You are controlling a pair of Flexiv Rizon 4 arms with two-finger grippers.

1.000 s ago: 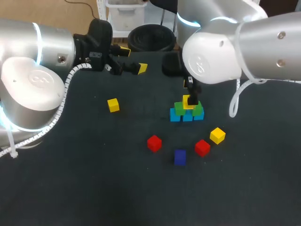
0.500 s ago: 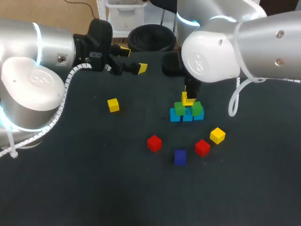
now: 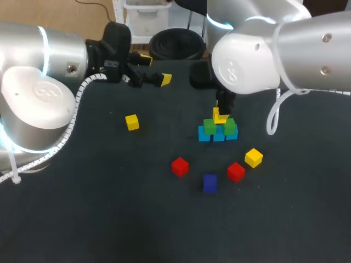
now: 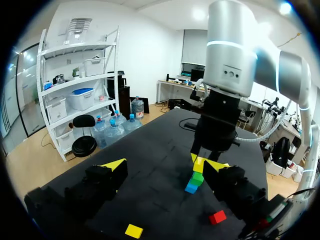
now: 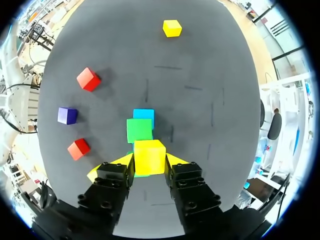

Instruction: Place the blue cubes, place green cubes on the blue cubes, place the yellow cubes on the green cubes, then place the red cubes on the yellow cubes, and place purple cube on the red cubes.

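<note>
A row of blue cubes lies on the dark table with two green cubes on top. My right gripper stands over them, shut on a yellow cube that sits at or just above the green cubes. Loose on the table are a yellow cube at the left, another yellow cube, two red cubes and a purple cube. At the back left, away from all cubes, my left gripper is open and holds nothing.
The dark table has bare room along its front and left. In the left wrist view my right arm rises straight above the stack, with a red cube and a yellow cube nearer.
My right gripper's fingers have closed onto the yellow cube on top of the stack, and the cube sits slightly farther back. The left arm has stayed still.
</note>
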